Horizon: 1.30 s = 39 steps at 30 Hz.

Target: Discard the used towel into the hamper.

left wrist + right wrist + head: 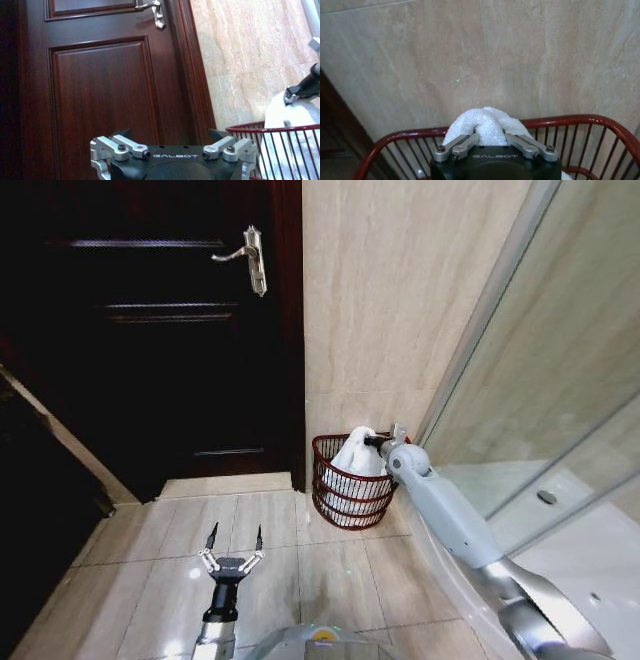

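1. The hamper (350, 492) stands on the tiled floor against the beige wall, at about 3 o'clock from the dark door (150, 330).
2. The right gripper (372, 442) hangs above the hamper's rim, clamped on the white towel (355, 455), which bulges up out of the basket.
3. The left gripper (234, 538) hovers low at 8 o'clock from the hamper, fingers spread apart.

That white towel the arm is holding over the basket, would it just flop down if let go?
Probably yes. The towel bunches into a soft peak where the right gripper pinches it, so it looks limp, not stiff. It drapes down inside the hamper, suggesting it would slump and settle there. Its fluffy look hints it is light and unlikely to tip the hamper.
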Motion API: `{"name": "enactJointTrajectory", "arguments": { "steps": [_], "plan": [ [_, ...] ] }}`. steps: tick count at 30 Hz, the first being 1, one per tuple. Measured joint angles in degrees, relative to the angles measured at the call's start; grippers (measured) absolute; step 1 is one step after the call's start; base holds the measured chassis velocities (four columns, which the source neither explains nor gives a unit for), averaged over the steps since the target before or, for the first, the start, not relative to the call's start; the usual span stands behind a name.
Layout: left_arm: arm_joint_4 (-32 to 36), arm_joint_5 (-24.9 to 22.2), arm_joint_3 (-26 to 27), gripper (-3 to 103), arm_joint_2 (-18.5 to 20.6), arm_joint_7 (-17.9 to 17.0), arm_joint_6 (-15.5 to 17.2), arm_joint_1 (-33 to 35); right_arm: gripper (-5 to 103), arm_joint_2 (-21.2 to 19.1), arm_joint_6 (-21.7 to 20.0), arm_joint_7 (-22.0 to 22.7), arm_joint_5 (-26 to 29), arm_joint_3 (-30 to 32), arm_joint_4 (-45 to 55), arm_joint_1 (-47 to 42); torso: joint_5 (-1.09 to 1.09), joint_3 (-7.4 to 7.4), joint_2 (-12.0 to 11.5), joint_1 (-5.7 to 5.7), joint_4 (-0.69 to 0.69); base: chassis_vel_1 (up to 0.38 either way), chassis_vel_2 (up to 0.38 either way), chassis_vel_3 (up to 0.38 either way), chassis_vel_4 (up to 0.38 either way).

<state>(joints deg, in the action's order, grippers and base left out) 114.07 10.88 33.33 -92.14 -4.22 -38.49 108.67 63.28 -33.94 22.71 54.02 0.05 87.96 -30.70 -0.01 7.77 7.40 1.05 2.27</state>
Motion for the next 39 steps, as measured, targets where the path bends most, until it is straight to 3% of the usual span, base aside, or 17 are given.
{"name": "enactJointTrajectory", "arguments": {
  "steps": [7,11,20,27,33,39],
  "plan": [
    [0.7,-0.4,0.2,100,0.0,0.0,1.6,-1.1,7,-0.6,-3.7,0.8,2.0,-0.4,1.4,0.0,0.01,0.81,1.0,0.22,0.0,0.0,0.0,0.0,0.0],
    [0.8,-0.6,0.1,100,0.0,0.0,2.0,-1.6,7,-3.0,-7.2,-0.1,4.8,-0.9,2.8,0.3,0.01,1.65,2.2,0.51,0.0,0.0,0.0,0.0,0.0],
    [0.4,-0.7,-0.2,100,0.0,0.0,2.4,-2.0,7,-5.2,-8.2,-0.1,8.3,-2.4,2.4,0.2,0.0,2.98,4.0,0.99,-0.01,0.0,0.0,0.0,0.0],
    [0.8,-2.8,-0.8,100,0.0,0.9,2.3,-2.2,7,-2.5,-8.1,-0.9,8.1,-3.7,-4.1,1.1,0.0,4.31,5.6,1.34,0.01,0.0,0.0,0.0,0.0],
    [0.8,-2.9,-0.7,100,0.0,0.9,2.3,-2.6,7,-0.9,-8.1,-2.4,7.9,-4.5,-9.5,3.8,0.0,4.39,5.7,1.37,0.0,0.0,0.0,0.0,0.0],
    [0.7,-3.5,-0.2,100,0.0,0.8,2.4,-2.9,7,0.6,-8.0,-7.7,3.6,-3.9,-15.3,4.3,0.0,4.36,5.7,1.36,0.0,0.0,0.0,0.0,0.0]
  ]
}}
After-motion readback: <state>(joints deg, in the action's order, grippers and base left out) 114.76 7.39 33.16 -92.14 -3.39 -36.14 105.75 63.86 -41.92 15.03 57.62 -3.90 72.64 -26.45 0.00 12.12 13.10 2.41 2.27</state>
